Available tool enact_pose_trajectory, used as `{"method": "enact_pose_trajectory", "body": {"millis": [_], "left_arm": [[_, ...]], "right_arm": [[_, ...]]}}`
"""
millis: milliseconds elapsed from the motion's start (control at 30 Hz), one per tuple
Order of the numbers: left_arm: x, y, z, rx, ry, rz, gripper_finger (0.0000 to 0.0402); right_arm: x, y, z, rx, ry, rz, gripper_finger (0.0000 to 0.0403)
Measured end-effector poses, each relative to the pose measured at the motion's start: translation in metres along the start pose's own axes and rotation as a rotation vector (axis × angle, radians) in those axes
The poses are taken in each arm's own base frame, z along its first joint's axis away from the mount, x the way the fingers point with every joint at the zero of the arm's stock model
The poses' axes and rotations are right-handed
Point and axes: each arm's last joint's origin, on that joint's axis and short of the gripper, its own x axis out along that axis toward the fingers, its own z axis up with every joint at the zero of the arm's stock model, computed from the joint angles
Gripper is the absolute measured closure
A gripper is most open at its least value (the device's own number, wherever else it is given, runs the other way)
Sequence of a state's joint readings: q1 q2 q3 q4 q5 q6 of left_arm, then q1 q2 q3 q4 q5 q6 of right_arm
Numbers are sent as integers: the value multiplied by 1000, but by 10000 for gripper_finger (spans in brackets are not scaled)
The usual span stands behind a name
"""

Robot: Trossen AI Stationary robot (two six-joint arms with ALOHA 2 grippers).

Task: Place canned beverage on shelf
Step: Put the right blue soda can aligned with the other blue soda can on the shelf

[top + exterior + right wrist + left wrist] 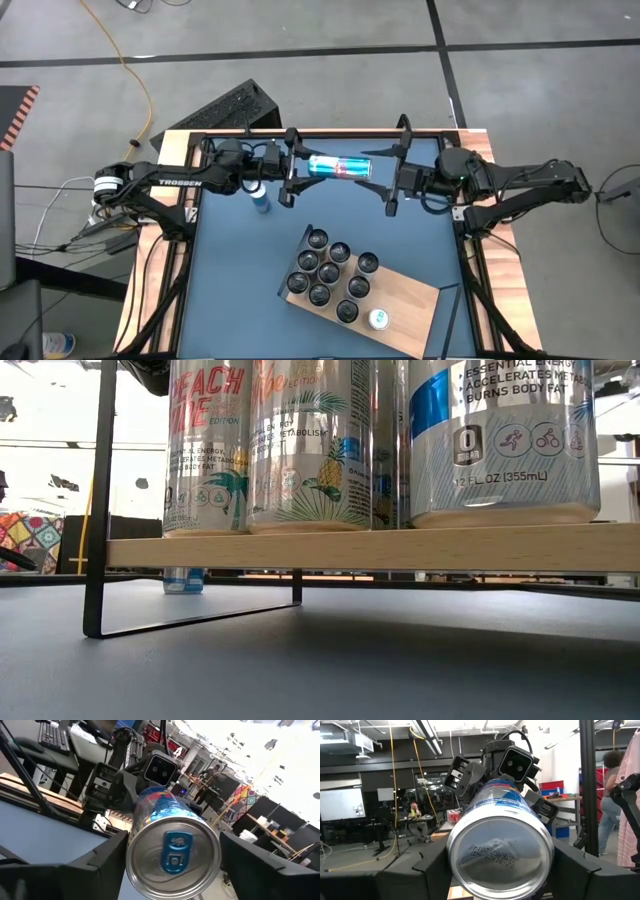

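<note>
Can base (501, 856) fills the left wrist view, stamped date code on the bare metal, left hand (501, 870) with a dark finger pressed on either side of it; same can (172, 852) seen from its top end in the right wrist view, blue pull tab facing the camera, right hand (172, 870) fingers flanking it with a visible gap on one side, so can't tell if the right hand really grips; high view: blue-red-silver can (339, 166) lies horizontal in the air between left hand (292, 167) and right hand (390, 170), above the far part of the blue surface (240, 280), both arms reaching in from opposite sides; left hand closed on the can's end, right hand at the other end; shelf (405, 300) sits angled on the near half of the surface, well apart from the held can; black-topped cans (329, 272) cluster on its left part, one white-topped can (379, 319) near its near edge, right part bare wood; low view: shelf board (400, 547) on a thin black frame, cans (310, 450) standing upright on it; light-blue can (261, 203) stands on the surface beside the left arm, also visible under the shelf (184, 580).
</note>
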State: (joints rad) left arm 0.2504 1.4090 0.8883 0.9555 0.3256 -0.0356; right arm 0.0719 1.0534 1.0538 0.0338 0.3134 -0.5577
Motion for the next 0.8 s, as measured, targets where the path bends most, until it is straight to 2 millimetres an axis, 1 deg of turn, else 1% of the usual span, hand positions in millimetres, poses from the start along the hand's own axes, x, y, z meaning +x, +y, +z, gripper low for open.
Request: {"method": "enact_pose_trajectory", "body": {"millis": [167,367,433,633,800], "left_arm": [[0,0,0,2,3,0,161],[0,0,-1,0,5,-2,161],[0,0,-1,0,8,-2,161],[0,0,-3,-10,28,-1,154],[-1,0,-8,-35,95,8,138]], "right_arm": [[0,1,-2,2,20,13,132],[0,2,-3,0,30,18,191],[-1,2,-3,-1,32,19,205],[-1,2,-4,-3,41,21,205],[-3,4,-6,-16,81,16,190]]}}
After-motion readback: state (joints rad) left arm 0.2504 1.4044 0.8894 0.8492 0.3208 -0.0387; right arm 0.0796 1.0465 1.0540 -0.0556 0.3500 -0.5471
